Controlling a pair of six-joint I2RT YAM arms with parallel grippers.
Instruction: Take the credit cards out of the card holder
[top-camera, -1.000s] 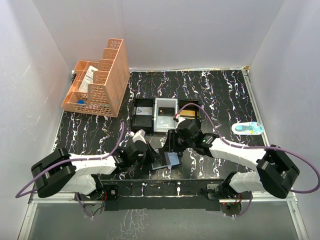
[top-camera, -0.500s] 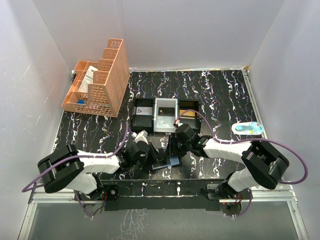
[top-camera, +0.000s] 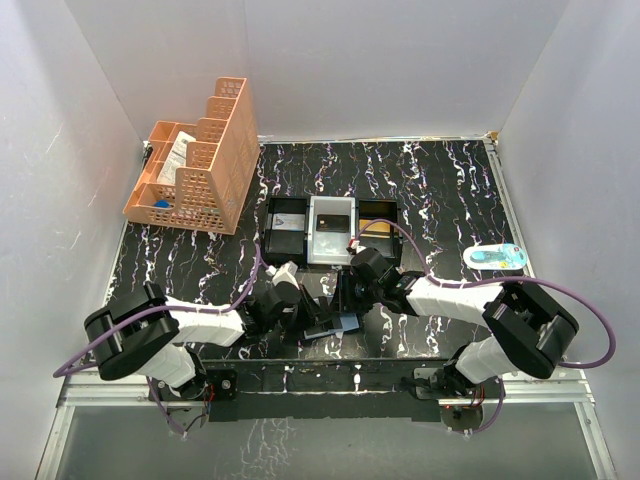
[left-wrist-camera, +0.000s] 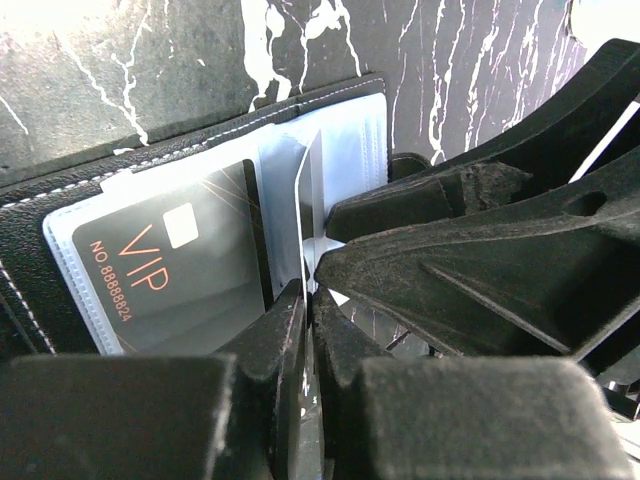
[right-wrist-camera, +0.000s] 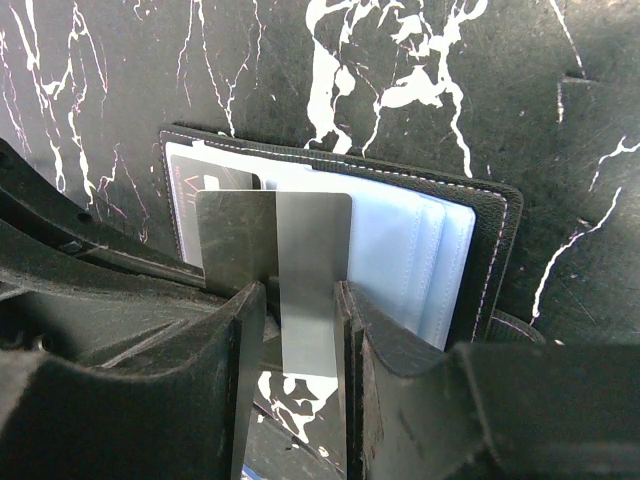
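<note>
Your card holder (top-camera: 333, 326) lies open on the marbled surface (top-camera: 440, 190), at lower centre of the top view, between both hands. Your right hand (right-wrist-camera: 300, 292) is part open at a grey card (right-wrist-camera: 300, 230), not yet gripping it, and the card stands partly over the holder's clear sleeves. Your left hand (left-wrist-camera: 308, 305) is pressed nearly together on a thin sheet (left-wrist-camera: 306, 200) seen edge-on; whether it is a card or a sleeve cannot be told. A dark VIP card (left-wrist-camera: 170, 260) sits in a sleeve at the left of the left wrist view.
</note>
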